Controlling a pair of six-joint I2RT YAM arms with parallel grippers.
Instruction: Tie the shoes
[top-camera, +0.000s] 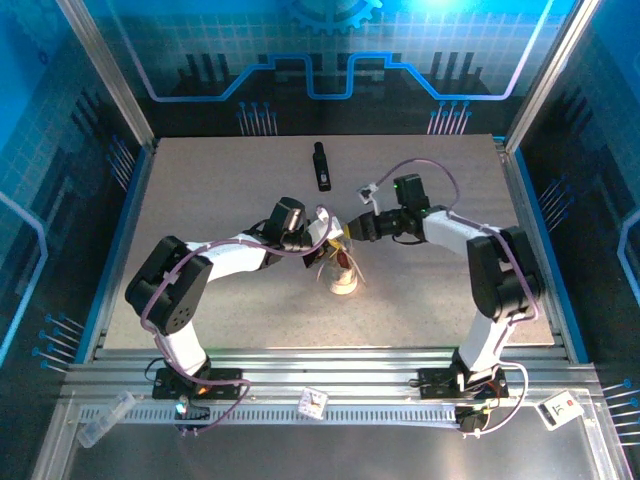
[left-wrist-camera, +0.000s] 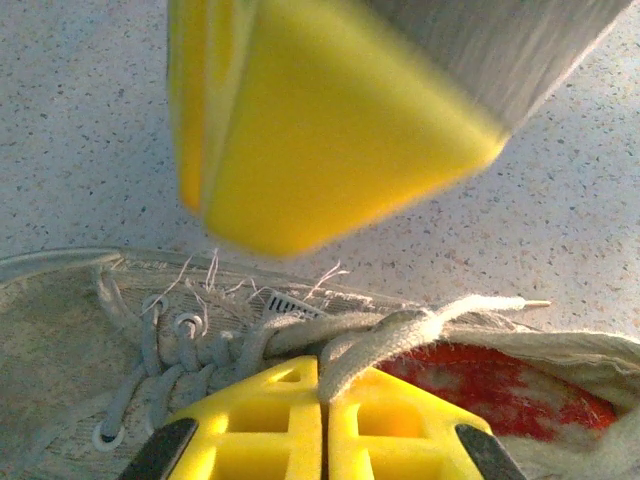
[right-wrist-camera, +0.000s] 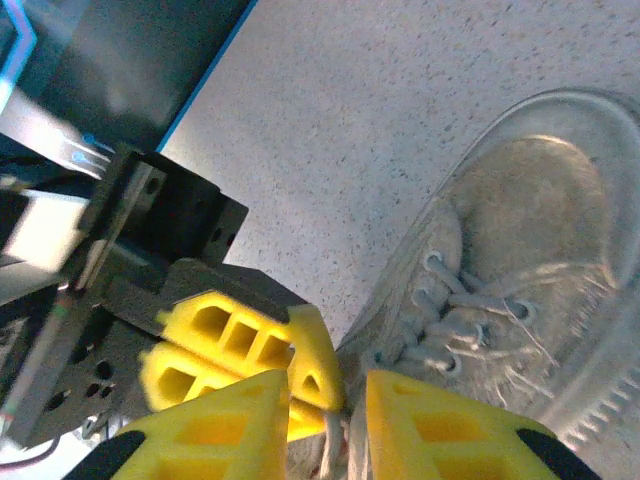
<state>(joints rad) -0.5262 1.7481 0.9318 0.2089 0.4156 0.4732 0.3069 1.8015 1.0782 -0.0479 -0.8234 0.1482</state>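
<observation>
Surface: speckled beige table (top-camera: 220, 200), matte and flat, inside a blue-lit enclosure.
Shoe (top-camera: 343, 278): centre of the top view, just below both grippers. Its long axis runs up-down in that frame, with the pale heel end toward the bottom edge and the toe beyond the grippers.
Left gripper (left-wrist-camera: 322, 378): yellow fingers pressed together, with a lace (left-wrist-camera: 420, 320) pinched in the seam beside the red lining (left-wrist-camera: 480, 385).
Right gripper (right-wrist-camera: 330, 405): jaws narrowly apart. Pale strands lie in the gap, but no grip can be confirmed.
Key relation: the grippers meet tip to tip over the opening end of the shoe, nearly touching. The eyelet rows lie toward the toe from both.
Materials: off-white canvas upper with frayed threads; flat woven laces, limp; ribbed rubber sole edge; rigid moulded fingers with hollow cells.
Black bar (top-camera: 321, 165): upper centre of the top view, well apart from the shoe.
Judgement: the next move likely needs the right gripper to take a strand beside the left's pinch, and limp lace may slip.
</observation>
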